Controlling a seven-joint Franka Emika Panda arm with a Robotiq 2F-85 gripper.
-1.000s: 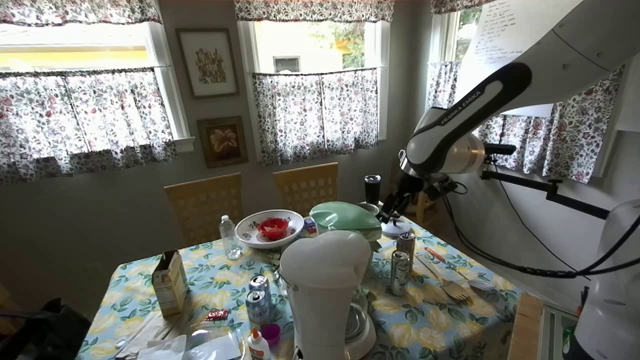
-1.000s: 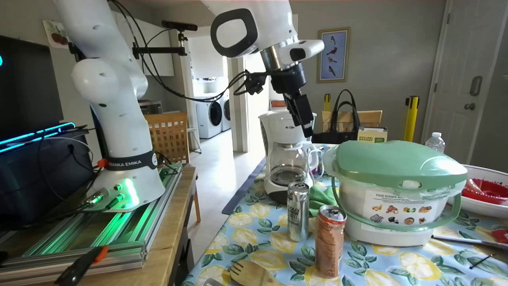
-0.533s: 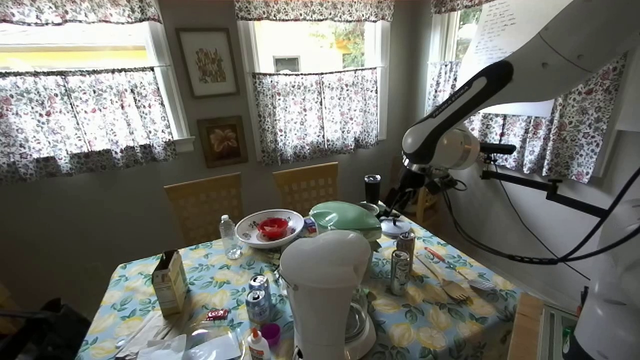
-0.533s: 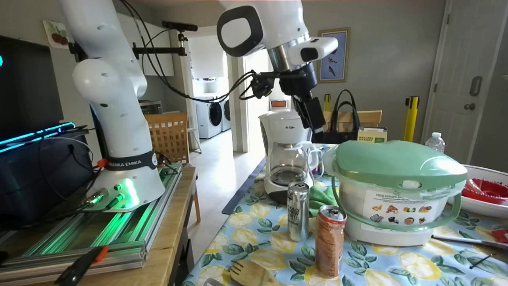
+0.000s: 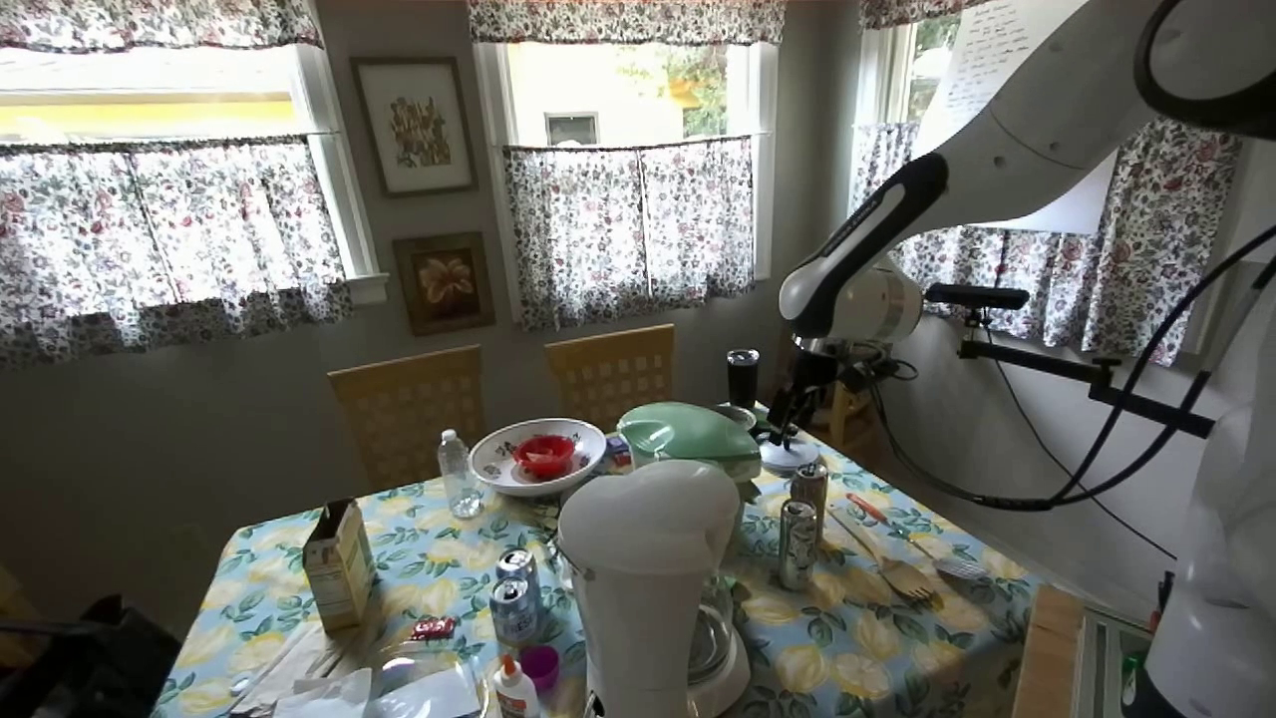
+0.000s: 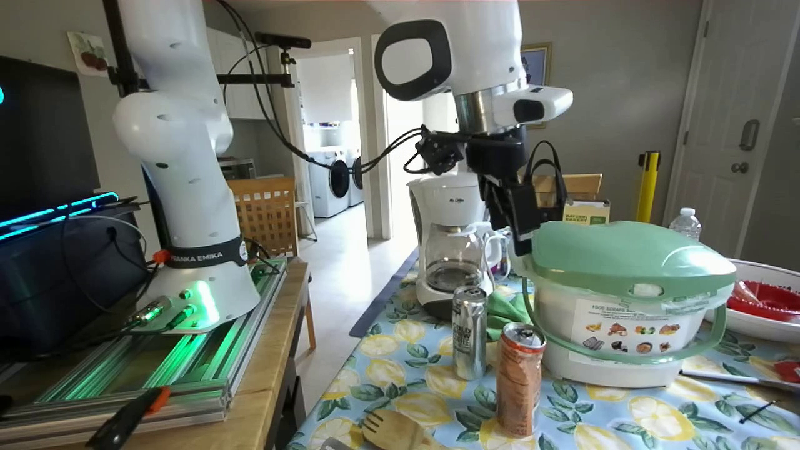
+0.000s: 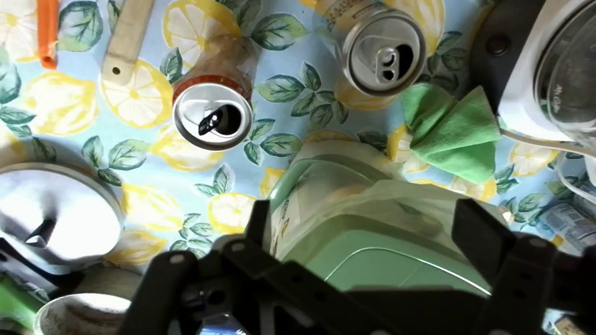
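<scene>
Wrist view: the fingers (image 7: 258, 228) stand wide apart, and the green lid (image 7: 396, 260) of the food-scraps bin (image 6: 625, 312) shows between them. The bin sits on the lemon-patterned desk (image 7: 163, 200), a green cloth (image 7: 451, 135) just beside it. Near the bin stand an orange can (image 7: 214, 100) and a silver cold-brew can (image 7: 375, 49); a white coffee maker (image 7: 522, 93) stands past the cloth.

Panda arm (image 6: 178, 153): base (image 6: 197, 294) glowing green, lower links upright in an exterior view. Forearm (image 5: 1017, 155) slopes down to the wrist (image 6: 484, 109). Robotiq gripper (image 7: 364, 224) hangs below it, pointing downward, slightly tilted. Wrist view: black fingers (image 7: 482, 232) parted wide, broad gap between.
</scene>
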